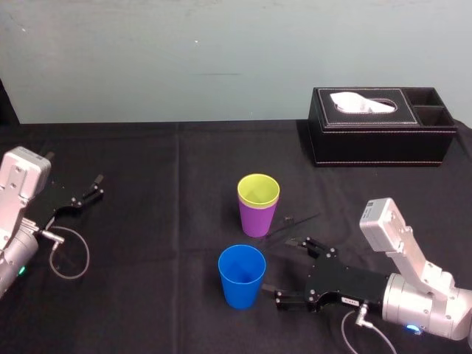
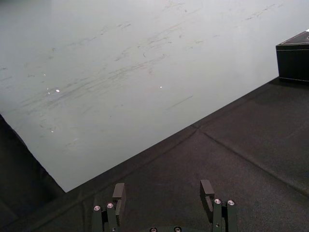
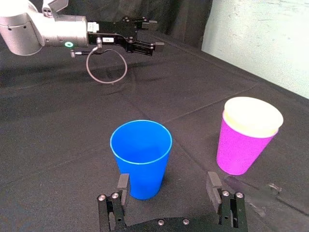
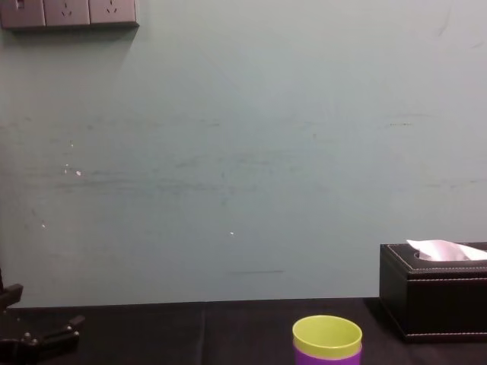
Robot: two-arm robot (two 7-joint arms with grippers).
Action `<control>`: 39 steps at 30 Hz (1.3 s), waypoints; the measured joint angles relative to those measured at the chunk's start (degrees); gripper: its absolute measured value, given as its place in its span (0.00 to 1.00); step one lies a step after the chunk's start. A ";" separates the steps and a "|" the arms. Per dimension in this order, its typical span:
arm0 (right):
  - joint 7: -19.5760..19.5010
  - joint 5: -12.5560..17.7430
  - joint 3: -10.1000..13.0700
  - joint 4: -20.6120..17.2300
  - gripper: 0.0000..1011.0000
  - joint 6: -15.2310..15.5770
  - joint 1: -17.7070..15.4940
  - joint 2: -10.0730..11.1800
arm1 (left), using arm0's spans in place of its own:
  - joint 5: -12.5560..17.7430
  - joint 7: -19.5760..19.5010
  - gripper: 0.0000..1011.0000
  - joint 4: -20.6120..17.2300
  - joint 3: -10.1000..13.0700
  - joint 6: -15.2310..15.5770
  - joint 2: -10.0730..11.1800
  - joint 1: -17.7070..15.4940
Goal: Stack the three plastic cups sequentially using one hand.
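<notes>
**A:** How far along is the stacking?

**B:** One of the two steps looks done. The yellow-green cup [image 1: 258,189] sits nested inside the purple cup [image 1: 257,219], near the middle of the desk [image 1: 147,221]. The blue cup [image 1: 242,276] stands alone and upright, closer to the front edge, and has not yet joined the stack.

**A:** And the arms?

**B:** The right end effector [image 1: 285,270] lies low by the front edge with its fingers spread wide. The blue cup is just ahead of their tips, not gripped. The left end effector [image 1: 94,186] is parked by the left edge, fingers also apart, holding nothing.

**A:** What is everything made of?

**B:** The cups are smooth, thin-walled plastic, round and tapering toward the base — a shape that should nest easily. The desk wears matte black cloth with fold creases. A black stitched tissue box [image 1: 380,136] sits at the far right corner.
</notes>
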 joint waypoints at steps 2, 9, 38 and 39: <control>0.01 -0.21 -0.30 0.15 0.99 0.09 0.19 -0.27 | 0.00 0.00 1.00 0.00 0.00 0.00 0.00 0.00; 0.21 -0.70 -1.09 0.42 0.99 0.24 0.56 -0.82 | 0.00 0.00 1.00 0.00 0.00 0.00 0.00 0.00; 0.40 -2.50 -4.19 2.74 0.99 1.78 3.50 -3.66 | 0.00 0.00 1.00 0.00 0.00 0.00 0.00 0.00; 0.40 -2.50 -4.25 2.82 0.99 1.84 3.61 -3.76 | 0.00 0.00 1.00 0.00 0.00 0.00 0.00 0.00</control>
